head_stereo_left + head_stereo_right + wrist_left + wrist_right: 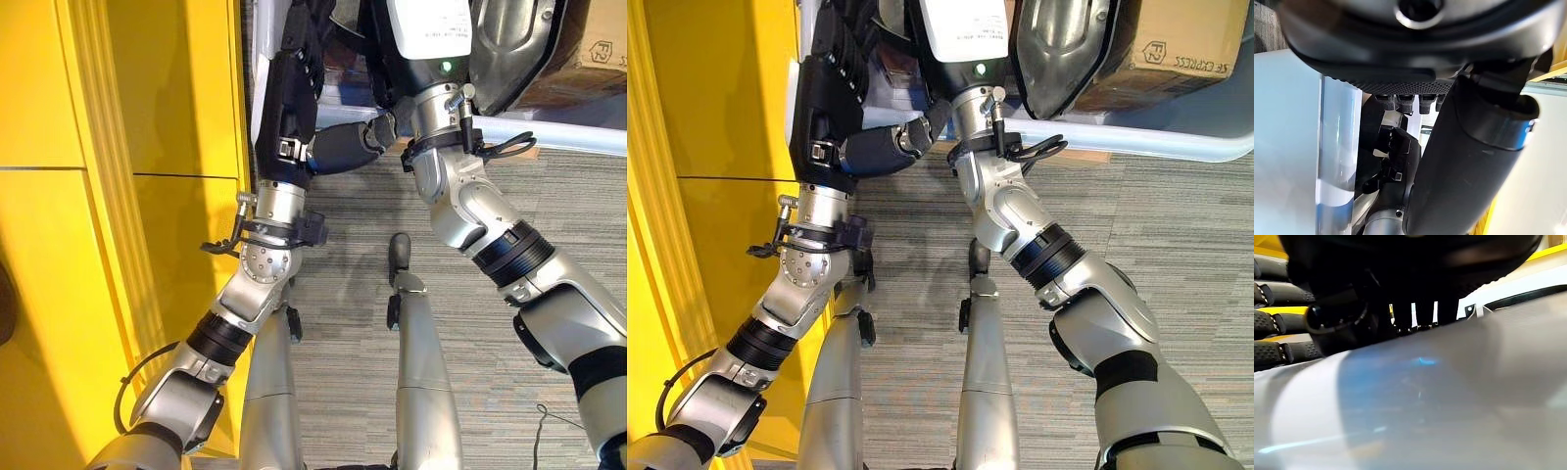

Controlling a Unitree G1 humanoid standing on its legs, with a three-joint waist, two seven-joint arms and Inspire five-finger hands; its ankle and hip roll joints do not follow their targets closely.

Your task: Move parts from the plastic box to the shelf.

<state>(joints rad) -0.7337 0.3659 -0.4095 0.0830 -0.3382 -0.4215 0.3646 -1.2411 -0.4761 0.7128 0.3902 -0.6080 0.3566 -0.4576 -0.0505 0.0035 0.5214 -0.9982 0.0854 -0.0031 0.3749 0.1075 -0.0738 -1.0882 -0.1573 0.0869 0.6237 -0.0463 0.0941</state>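
The translucent plastic box (578, 140) stands on the floor ahead of me. A large curved silver part (509, 49) rests in it beside a cardboard carton (1176, 49). My left hand (289, 98) reaches over the box's left end, next to the yellow shelf (147, 196), its thumb (343, 147) sticking out towards the right wrist. My right hand (426, 29), under a white cover, goes into the box just left of the silver part. The box hides what either hand touches. A pale glossy surface (1425, 396) lies close under the right hand.
The yellow shelf unit runs down the whole left side, very near my left arm. Grey carpet (549, 196) lies open on the right, in front of the box. The dark fingers of my left hand show against yellow past the right hand.
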